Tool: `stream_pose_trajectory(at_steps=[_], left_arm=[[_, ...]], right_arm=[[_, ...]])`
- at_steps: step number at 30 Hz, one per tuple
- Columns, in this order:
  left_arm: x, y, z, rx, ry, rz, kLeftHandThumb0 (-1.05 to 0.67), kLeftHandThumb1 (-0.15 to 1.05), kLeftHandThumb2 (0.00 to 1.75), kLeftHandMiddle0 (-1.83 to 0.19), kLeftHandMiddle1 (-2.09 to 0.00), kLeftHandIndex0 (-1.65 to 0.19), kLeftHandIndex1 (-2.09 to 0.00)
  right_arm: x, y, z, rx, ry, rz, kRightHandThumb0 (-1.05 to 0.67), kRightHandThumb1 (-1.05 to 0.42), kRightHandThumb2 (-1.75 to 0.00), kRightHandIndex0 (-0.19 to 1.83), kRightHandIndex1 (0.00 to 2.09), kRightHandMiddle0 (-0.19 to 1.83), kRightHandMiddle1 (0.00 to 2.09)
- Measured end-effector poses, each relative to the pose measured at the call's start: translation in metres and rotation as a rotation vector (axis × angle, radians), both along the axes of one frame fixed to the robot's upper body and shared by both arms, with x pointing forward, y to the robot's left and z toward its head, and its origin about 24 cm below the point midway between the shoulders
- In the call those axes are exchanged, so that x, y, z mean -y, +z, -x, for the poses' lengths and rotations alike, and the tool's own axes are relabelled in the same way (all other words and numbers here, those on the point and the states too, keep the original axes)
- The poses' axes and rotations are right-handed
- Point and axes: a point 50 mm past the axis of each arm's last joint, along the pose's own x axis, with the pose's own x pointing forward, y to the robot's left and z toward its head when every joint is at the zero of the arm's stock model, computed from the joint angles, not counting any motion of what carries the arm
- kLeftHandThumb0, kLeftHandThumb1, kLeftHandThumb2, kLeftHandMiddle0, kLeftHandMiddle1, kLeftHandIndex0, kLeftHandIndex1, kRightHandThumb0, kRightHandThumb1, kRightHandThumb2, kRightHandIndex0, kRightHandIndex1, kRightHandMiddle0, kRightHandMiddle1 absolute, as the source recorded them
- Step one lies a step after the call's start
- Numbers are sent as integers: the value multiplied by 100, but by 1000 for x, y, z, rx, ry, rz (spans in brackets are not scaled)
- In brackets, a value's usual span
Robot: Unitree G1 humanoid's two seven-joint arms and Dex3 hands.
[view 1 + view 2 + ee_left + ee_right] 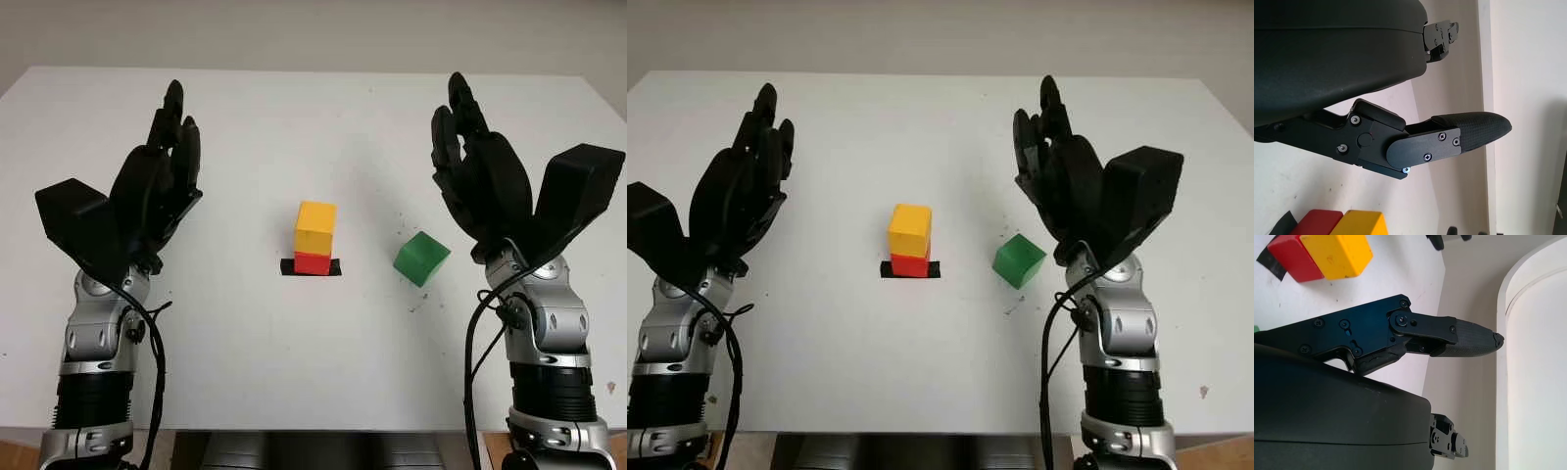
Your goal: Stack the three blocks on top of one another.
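Nearest the robot, both arms rise from the table's front edge: the left hand (157, 186) is up over the left side of the white table (294, 372), open and holding nothing, and the right hand (480, 181) mirrors it over the right side, also open and empty. Between them, the green block (422, 258) sits loose on the table, turned at an angle, just inside the right hand's reach and well apart from the stack. A little further in, at centre, the yellow block (315, 227) sits on the red block (313, 261), which rests on a strip of black tape (311, 267). So 2 of 3 are up, and green looks like the job in hand. The right hand seems the natural pick: come down over the green block, square the fingers to its rotated faces, close on 2 opposite sides. Then lift clear above yellow, align the edges, lower gently, since any sideways nudge could topple that 2-block tower.
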Motion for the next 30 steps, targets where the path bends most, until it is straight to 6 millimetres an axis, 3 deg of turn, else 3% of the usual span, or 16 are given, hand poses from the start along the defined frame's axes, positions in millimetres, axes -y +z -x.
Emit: stream_pose_trajectory(at_steps=[7, 13, 17, 19, 23, 30], left_arm=[[2, -5, 1, -20, 0, -9, -79, 105, 63, 19, 0, 19, 0], [6, -6, 2, -57, -37, -18, -80, 105, 63, 19, 0, 19, 0], [11, -5, 3, -70, -51, -25, -81, 105, 62, 19, 0, 19, 0], [12, -4, 3, -75, -57, -19, -81, 105, 61, 19, 0, 19, 0], [16, -6, 2, -89, -64, 4, -82, 105, 60, 19, 0, 19, 0], [19, -7, 2, -95, -74, 20, -81, 105, 60, 19, 0, 19, 0]], right_arm=[[14, 6, -2, 19, 52, 98, -71, -105, -53, -18, 1, -18, 1], [30, 20, -4, 18, 103, 241, -72, -105, -33, -12, 6, -8, 7], [38, 32, -3, 21, 131, 457, -70, -104, -15, -10, 6, -6, 7], [43, 41, -1, 43, 163, 657, -73, -100, -8, 0, 11, 3, 10], [46, 62, 6, 140, 195, 1073, -68, -87, -3, 19, 14, 23, 14], [37, 73, 17, 240, 288, 1428, -63, -81, -5, 24, 10, 29, 10]])
